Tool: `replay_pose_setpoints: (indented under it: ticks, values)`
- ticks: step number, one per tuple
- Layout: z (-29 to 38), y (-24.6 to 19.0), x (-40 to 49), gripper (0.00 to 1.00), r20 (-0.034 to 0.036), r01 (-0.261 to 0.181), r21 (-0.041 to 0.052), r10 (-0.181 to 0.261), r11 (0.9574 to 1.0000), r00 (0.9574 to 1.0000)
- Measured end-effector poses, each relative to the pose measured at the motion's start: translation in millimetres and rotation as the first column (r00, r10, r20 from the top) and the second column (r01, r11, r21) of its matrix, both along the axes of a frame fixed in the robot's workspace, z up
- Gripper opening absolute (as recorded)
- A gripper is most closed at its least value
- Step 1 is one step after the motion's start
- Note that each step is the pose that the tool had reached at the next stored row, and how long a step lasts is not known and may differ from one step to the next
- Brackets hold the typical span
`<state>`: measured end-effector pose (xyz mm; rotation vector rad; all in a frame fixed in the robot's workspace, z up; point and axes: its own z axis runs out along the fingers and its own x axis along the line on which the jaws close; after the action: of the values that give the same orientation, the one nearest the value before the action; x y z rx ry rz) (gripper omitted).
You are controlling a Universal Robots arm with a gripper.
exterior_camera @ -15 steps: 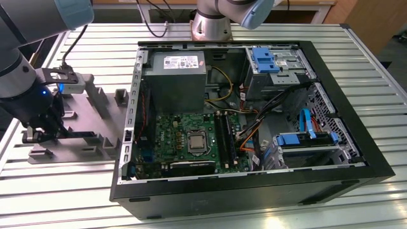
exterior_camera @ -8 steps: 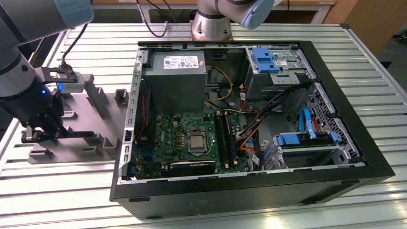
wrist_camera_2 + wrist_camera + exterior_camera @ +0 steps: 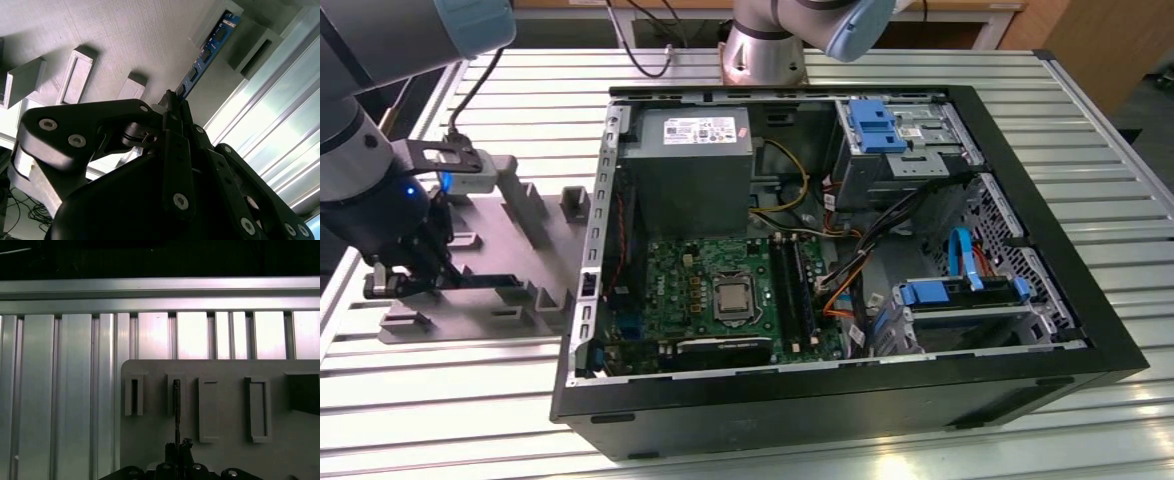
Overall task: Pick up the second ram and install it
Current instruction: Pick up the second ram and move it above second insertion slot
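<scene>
Pick stage, nothing installed yet. The gripper (image 3: 172, 102) is seen clamped on the ram (image 3: 207, 50), fingers pinched against both flat faces near one end. The ram is not yet lifted out: its far end is seated in a slotted block of the grey holder (image 3: 125, 35). In the first wrist view it is seen edge-on as a thin dark line (image 3: 176, 410) running from the fingertips into one narrow slot.

In the exterior view the holder (image 3: 494, 255) is placed on the table (image 3: 454, 420), just beside the open case (image 3: 854, 400), on the exterior view's left. Lift, carry and seating in the memory slots (image 3: 790, 290) are judged left to do. Whether any slot is already filled cannot be told.

Materials:
- ram: flat, stiff blue board, black chips along one face, thin edge.
- holder: matte grey plate, faintly ridged, likely printed plastic, with raised rectangular blocks.
- table: ribbed bright aluminium, reflective.
- case: black frame, bare sheet metal inside, green motherboard (image 3: 707, 270).
- gripper: black linked fingers, visible pivot screws.
</scene>
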<state>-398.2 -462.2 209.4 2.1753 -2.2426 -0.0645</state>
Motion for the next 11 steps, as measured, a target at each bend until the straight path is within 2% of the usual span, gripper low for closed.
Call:
replay_pose_setpoints:
  ticks: [11]
  values:
    - [2.4, 0.0, 0.0, 0.14, 0.0, 0.0, -0.0016, 0.0, 1.0, 1.0]
